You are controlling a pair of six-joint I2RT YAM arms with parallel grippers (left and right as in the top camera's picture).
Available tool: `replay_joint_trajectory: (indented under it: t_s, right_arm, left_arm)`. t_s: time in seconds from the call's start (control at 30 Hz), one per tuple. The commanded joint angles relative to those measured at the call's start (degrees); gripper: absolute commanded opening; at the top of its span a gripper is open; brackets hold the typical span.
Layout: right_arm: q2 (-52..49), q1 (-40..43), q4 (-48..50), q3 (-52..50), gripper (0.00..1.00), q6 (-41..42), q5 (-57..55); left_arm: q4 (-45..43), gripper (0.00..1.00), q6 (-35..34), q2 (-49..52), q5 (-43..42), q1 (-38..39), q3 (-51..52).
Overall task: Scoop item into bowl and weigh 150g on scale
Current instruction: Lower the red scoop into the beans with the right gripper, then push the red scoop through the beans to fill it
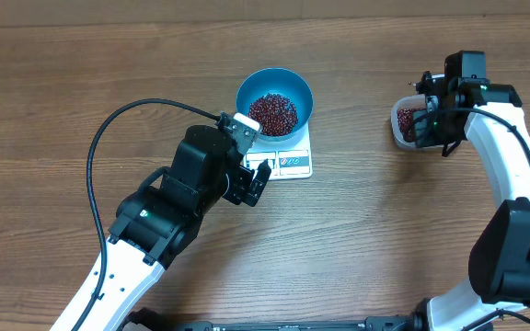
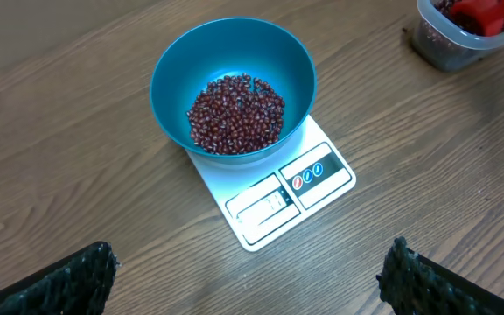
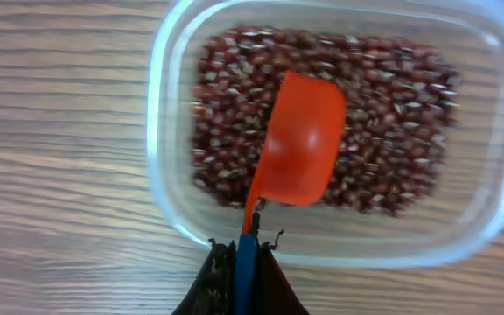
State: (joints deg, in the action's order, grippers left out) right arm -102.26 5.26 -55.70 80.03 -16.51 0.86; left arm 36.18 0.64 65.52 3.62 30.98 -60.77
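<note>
I have two arms over one brown wood-grain table (image 1: 63, 74), and one black cable (image 1: 99, 156) loops off the left arm. My left gripper (image 1: 256, 181) hangs released, its jaws spread wide with nothing between them. Its two fingers (image 2: 68, 284) are dark, with a bumpy, rubbery surface.

Just beyond them sits one scale (image 2: 329, 150). It is flat, white and rectangular with rounded corners, and looks like smooth plastic. Its front edge carries one pale display panel (image 2: 261, 203) and three small oval buttons (image 2: 307, 172), one red and two blue.

One bowl (image 2: 234, 44) rests on the rear part of the scale. It is round, deep, smooth and light blue, wider than the scale and overhanging its sides. In the bowl lies one loose heap of beans (image 2: 234, 114), far too many to count. Each is tiny, oval and dark maroon, and together they cover the bottom.

Well apart to the right stands one tub (image 3: 157, 131) of clear plastic, a rounded rectangle with a thick rim. A second lot of the same beans covers its floor.

One scoop (image 3: 300, 140) of smooth orange-red plastic, with a rounded cup, sits over those beans inside the tub. I cannot tell whether it presses into them. My right gripper (image 3: 239, 276) is clenched on the scoop's thin handle, with two dark fingers tight against it at the tub's near rim.
</note>
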Motion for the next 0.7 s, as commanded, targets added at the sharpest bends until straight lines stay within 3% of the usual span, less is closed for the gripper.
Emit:
replay_joint_trajectory:
  t_s: [0.0, 0.67]
  right_arm:
    - [-0.5, 0.2, -0.1, -0.3, 0.04, 0.0, 7.1]
    - [-0.5, 0.9, 0.1, -0.3, 0.04, 0.0, 12.0]
  left_arm:
    - [0.0, 0.99, 1.1, 0.1, -0.1, -0.2, 0.2]
    - [0.0, 0.99, 1.1, 0.1, -0.1, -0.2, 0.2]
